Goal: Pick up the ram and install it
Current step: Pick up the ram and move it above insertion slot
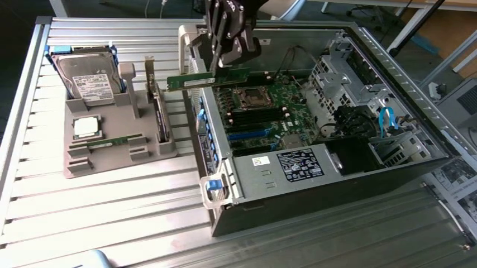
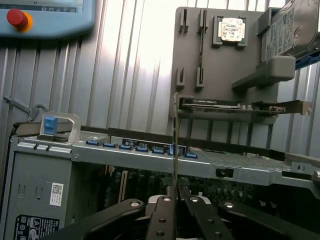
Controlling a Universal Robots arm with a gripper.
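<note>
The ribbed metal bench (image 1: 89,218) carries an open computer case (image 1: 313,195) lying on its side. That case is the first hazard, because its side wall stands up between the grey parts holder (image 1: 111,159) and the motherboard (image 1: 291,111). From where I stand, the load hangs right over that wall. In the wrist view the metal rim (image 2: 150,157) runs straight across, close under the stick. If the arm comes down short of the board, I reckon the stick strikes steel rather than a slot.

On the board, the black memory slots (image 1: 257,118) lie close together, with the processor socket just beyond. A small error sideways or in angle would put the stick on a slot's edge or a latch, and pressing there could bend the stick or mark the board.

The tool (image 1: 218,71) has its fingers (image 2: 162,210) closed on the ram (image 1: 190,82), which is up in the air. It lies level in the exterior view and shows edge-on as a thin line (image 2: 175,145) in the wrist view. Much of its length juts out toward the exterior view's left. To my eye, a push from below on that free length could pivot or slide it in the grip.

Its twin (image 1: 111,143) lies in the holder near the silver processor (image 1: 86,127), well clear of the arm.
</note>
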